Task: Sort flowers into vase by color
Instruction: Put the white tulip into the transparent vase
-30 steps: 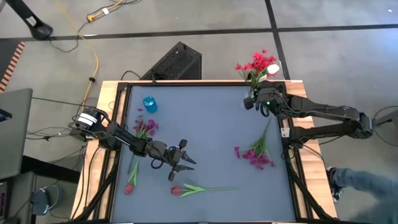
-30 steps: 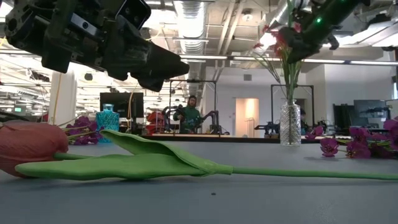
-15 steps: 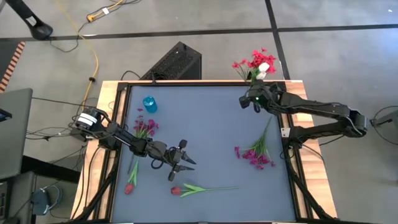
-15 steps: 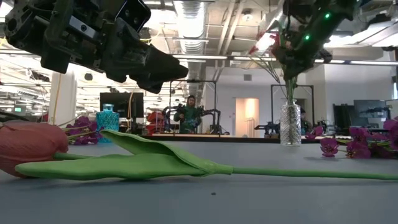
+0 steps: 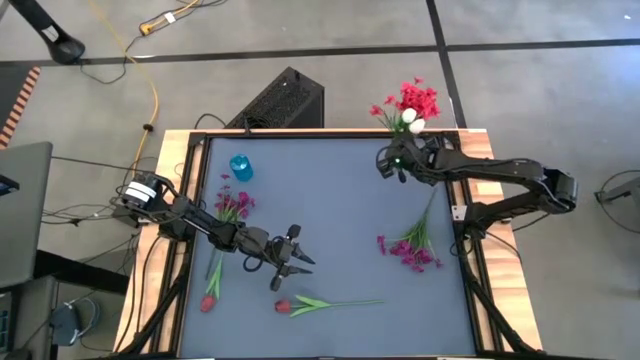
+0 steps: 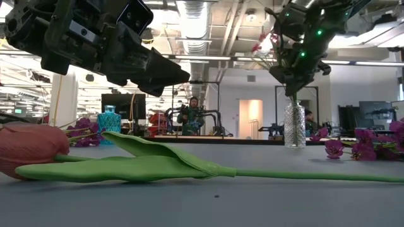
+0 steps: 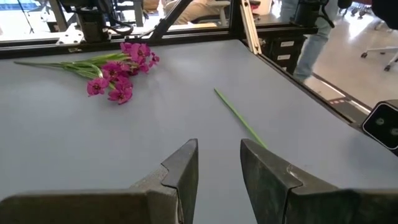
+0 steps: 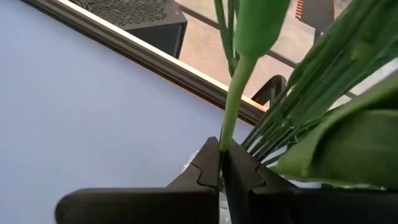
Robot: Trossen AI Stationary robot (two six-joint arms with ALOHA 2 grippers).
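Note:
My right gripper [image 5: 393,161] is at the far right, just above a clear glass vase [image 6: 294,126], and is shut on a green stem [image 8: 227,124]. The vase holds red flowers [image 5: 416,99] and a white bloom [image 5: 411,121]. My left gripper [image 5: 297,262] hovers open and empty above a red tulip [image 5: 286,306] that lies on its side near the table's near edge. The tulip's stem [image 7: 239,118] shows ahead of the open fingers [image 7: 219,168]. Magenta sprays lie flat at the left [image 5: 236,204] and the right [image 5: 410,248]. My right gripper pinches one thin green stem [image 8: 225,138] between its two fingertips, below a green leaf or bud. The fingers slant down from the table's right and lie across the stem. The stem stands nearly upright over the vase's mouth [image 6: 293,99], among the other stems.
A small blue vase [image 5: 240,167] stands at the far left. A second red tulip [image 5: 210,298] lies near the left edge. A black box [image 5: 280,100] sits beyond the far edge. The table's middle [image 5: 330,200] is bare.
My right gripper has moved toward the table's left and down toward the clear vase, keeping hold of the stem. The white bloom and the red bunch have swung leftward with it and stand more upright over the vase.

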